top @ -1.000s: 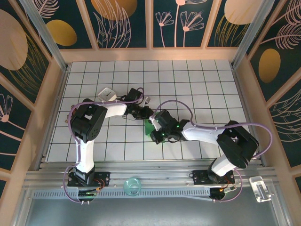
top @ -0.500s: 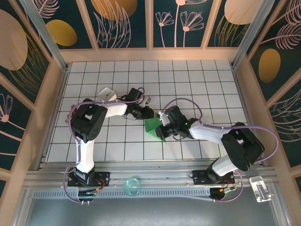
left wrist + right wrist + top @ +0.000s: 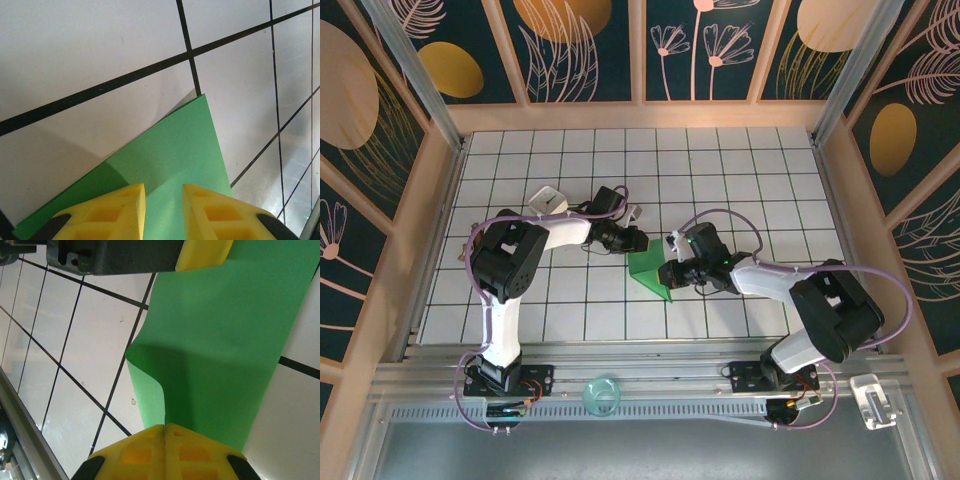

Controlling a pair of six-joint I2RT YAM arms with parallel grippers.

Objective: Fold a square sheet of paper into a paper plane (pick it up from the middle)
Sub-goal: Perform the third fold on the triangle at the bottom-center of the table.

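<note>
Looking down from the top external camera: the square sheet of paper (image 3: 648,268), showing as a small green wedge, is lying on the tiled table (image 3: 750,160) between the two arms. The left gripper (image 3: 636,241) is sitting at its far corner, and the right gripper (image 3: 672,274) is meeting its right edge.

Left wrist view: the yellow fingers (image 3: 117,210) are standing a narrow gap apart over the sheet, clamping nothing. Whether they are touching the paper cannot be told. The sheet's pointed corner is lying flat on the tile ahead of them.

Right wrist view: the right fingers (image 3: 135,450) are pressing fully together on the sheet's near edge. The paper is lifting and curling beside the pinch, and its far edge is passing beneath a finger of the left gripper.

Handling, as a judgement: the sheet is appearing very light, limp and easily creased, sagging wherever unsupported and likely slipping or tearing under a hard tug. Pinching an edge close to the intended fold line, while the other claw is pinning the paper flat, is looking the safest hold.
</note>
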